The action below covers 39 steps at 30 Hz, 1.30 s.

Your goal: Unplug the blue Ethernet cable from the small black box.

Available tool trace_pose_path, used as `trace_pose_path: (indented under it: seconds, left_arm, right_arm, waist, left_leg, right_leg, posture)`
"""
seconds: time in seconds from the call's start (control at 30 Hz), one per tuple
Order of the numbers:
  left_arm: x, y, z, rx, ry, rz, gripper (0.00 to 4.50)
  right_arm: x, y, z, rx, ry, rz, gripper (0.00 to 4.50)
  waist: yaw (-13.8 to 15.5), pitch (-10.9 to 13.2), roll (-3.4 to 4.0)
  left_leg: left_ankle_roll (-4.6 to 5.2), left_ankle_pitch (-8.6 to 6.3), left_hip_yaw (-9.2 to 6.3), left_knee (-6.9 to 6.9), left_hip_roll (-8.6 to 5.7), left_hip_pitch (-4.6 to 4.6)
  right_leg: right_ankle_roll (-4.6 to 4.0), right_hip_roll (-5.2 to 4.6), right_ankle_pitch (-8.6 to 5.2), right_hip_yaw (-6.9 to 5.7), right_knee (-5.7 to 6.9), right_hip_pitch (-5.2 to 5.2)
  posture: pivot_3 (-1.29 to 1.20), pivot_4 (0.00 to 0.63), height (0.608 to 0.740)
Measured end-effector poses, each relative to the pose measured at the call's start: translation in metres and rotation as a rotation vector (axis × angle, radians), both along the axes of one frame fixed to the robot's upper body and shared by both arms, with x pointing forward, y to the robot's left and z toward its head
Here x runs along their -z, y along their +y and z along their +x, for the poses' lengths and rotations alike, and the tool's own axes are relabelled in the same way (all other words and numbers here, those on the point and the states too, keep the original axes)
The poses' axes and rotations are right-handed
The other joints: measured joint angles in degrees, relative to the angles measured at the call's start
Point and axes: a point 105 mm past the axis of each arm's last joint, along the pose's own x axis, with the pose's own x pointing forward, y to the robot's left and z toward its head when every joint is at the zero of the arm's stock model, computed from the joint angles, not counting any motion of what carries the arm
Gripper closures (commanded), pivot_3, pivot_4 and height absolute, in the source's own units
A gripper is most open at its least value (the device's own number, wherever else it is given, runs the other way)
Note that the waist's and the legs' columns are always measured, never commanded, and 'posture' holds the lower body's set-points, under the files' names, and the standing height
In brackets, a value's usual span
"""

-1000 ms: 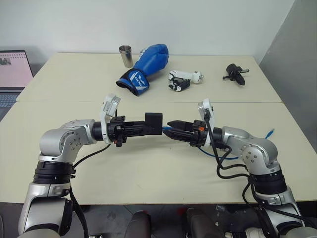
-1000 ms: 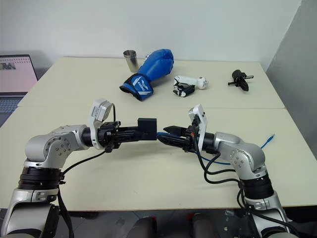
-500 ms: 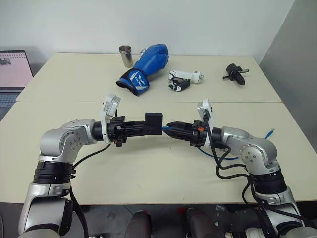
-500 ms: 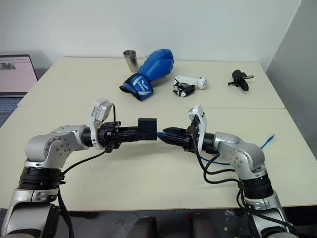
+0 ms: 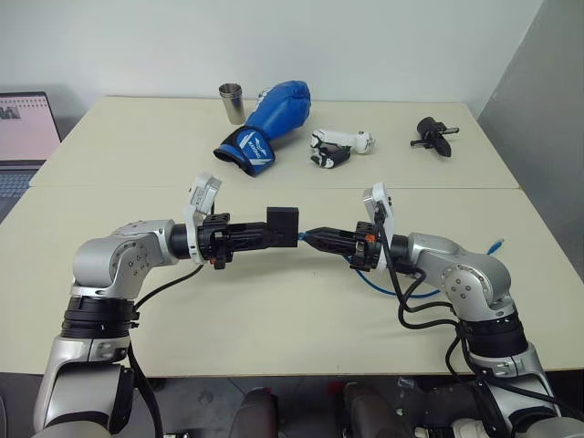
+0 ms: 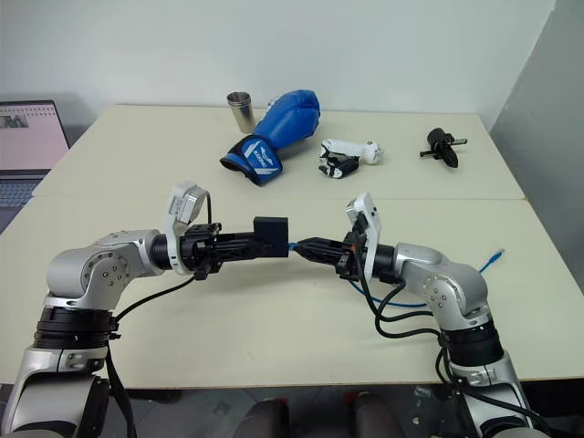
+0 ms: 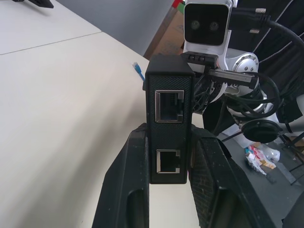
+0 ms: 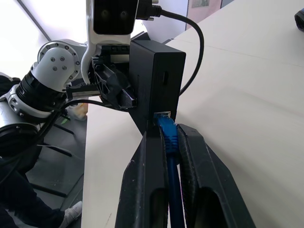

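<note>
Blue Ethernet cable (image 8: 169, 156) is thin and soft, light, stiff only at its plug, the best place to hold. Its plug sits in the small black box (image 6: 271, 235) above the table (image 5: 274, 301), long axis pointing toward 9 o'clock. The right gripper (image 6: 308, 246) is clamped on the cable just behind the plug; the left gripper (image 7: 167, 156) pinches the box.

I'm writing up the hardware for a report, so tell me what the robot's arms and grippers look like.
Both arms are silver-grey metal with round joint housings and black bands. Each ends in a gripper, the left gripper and the right gripper, made of two black, slotted fingers. A white camera module with a dark face sits on each wrist, and loose black cables run along the arms.
</note>
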Motion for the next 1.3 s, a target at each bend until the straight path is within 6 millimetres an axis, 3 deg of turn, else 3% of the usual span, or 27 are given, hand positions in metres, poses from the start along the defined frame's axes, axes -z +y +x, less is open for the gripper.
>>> trace_pose_path:
  seconds: [0.17,0.23,0.43,1.3]
  left_arm:
    - [0.0,0.0001,0.0001,0.001,-0.006,0.003,3.72]
    - [0.0,0.0001,0.0,0.002,-0.008,0.004,3.72]
    - [-0.0005,-0.0009,-0.0015,0.018,-0.008,-0.004,3.72]
    - [0.0001,-0.0045,-0.0022,0.036,-0.014,-0.017,3.72]
  right_arm:
    - [0.0002,0.0001,0.0,0.0,0.004,0.0,4.46]
    - [0.0003,0.0001,-0.0001,0.0,0.006,0.001,3.75]
    - [0.0015,-0.0024,0.0003,0.005,0.023,-0.006,2.39]
    - [-0.0034,0.0022,-0.0058,-0.043,0.092,0.07,2.33]
  waist:
    - [0.0,0.0,0.0]
    - [0.0,0.0,0.0]
    - [0.0,0.0,0.0]
    - [-0.01,0.01,0.01]
  left_leg:
    - [0.0,0.0,0.0,0.0,0.0,0.0]
    - [0.0,0.0,0.0,-0.01,0.0,0.0]
    - [0.0,0.0,0.0,-0.01,0.0,-0.01]
    - [0.0,0.0,0.0,-0.03,0.01,-0.02]
  right_leg:
    - [0.0,0.0,0.0,0.0,0.0,0.0]
    - [0.0,0.0,0.0,0.0,-0.01,0.0]
    - [0.0,0.0,0.0,0.0,-0.02,0.0]
    - [0.01,0.02,-0.01,0.0,-0.03,-0.02]
  posture:
    - [0.0,0.15,0.74]
    - [0.0,0.15,0.74]
    - [0.0,0.15,0.74]
    - [0.0,0.15,0.74]
